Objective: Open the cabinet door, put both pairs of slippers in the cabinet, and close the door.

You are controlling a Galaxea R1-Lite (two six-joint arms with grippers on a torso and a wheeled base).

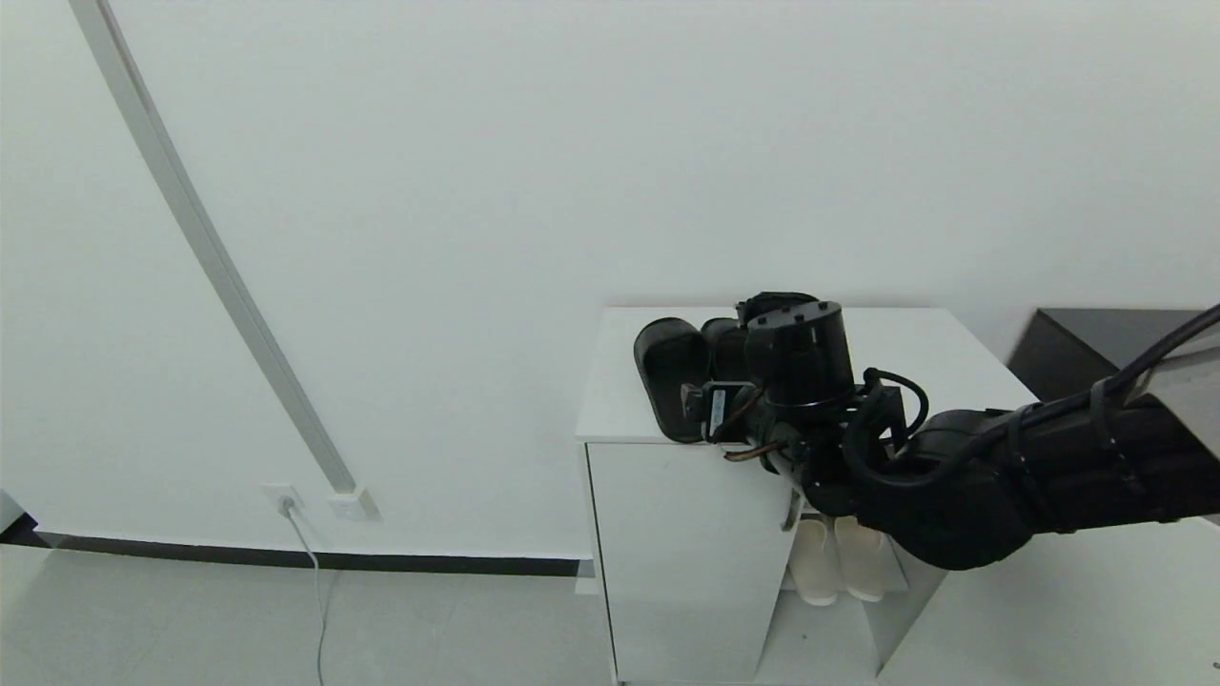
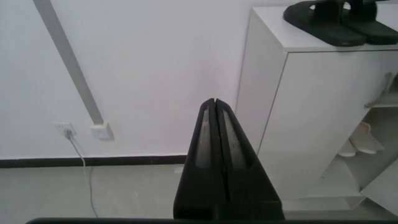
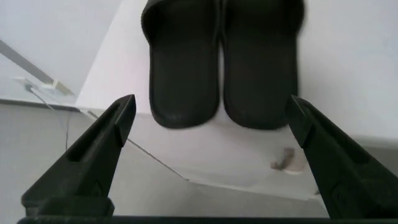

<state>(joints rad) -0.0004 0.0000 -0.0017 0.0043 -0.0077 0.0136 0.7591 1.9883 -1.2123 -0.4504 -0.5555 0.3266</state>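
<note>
A pair of black slippers [image 1: 672,376] [image 2: 336,15] lies on top of the white cabinet [image 1: 686,553], heels at its front edge. My right gripper [image 3: 211,106] is open just in front of and above those black slippers [image 3: 217,62], one finger on either side of the pair, not touching them. The cabinet's right door [image 1: 1048,610] is swung open. On the shelf inside stands a pair of white slippers [image 1: 839,562] [image 2: 360,140]. My left gripper [image 2: 214,101] is shut and holds nothing, low and to the left of the cabinet [image 2: 311,112].
A wall socket with a hanging cable [image 1: 283,497] [image 2: 65,129] sits left of the cabinet, below a grey conduit [image 1: 210,248] running up the wall. A dark piece of furniture [image 1: 1096,348] stands to the right. Bare floor [image 1: 286,629] lies left of the cabinet.
</note>
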